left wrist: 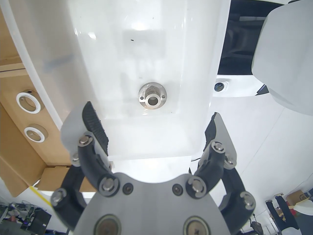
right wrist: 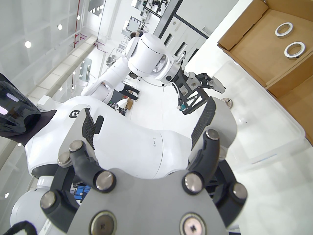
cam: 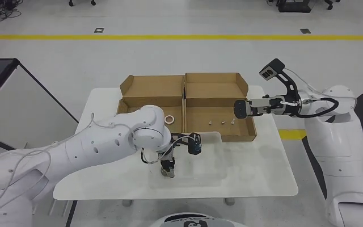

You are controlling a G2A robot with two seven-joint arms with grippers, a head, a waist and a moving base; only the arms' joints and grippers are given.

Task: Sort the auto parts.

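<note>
A round metal flange with a centre bore (left wrist: 152,96) lies on the floor of a clear plastic tray (left wrist: 146,37) on the white table. My left gripper (left wrist: 152,116) hangs open just above it, one finger on each side, touching nothing. From above, the left gripper (cam: 168,169) points down near the table's front. The right wrist view takes in the left gripper (right wrist: 195,91) next to the flange (right wrist: 228,101). My right gripper (right wrist: 146,121) is open and empty, held over the right cardboard box (cam: 218,113); from above the right gripper (cam: 238,109) sits at that box's right side.
Two open cardboard boxes stand side by side at the table's back. The left box (cam: 150,99) holds white rings (left wrist: 28,101) (left wrist: 34,134). The right box holds small pale parts (cam: 223,121). The table's front right (cam: 255,170) is bare.
</note>
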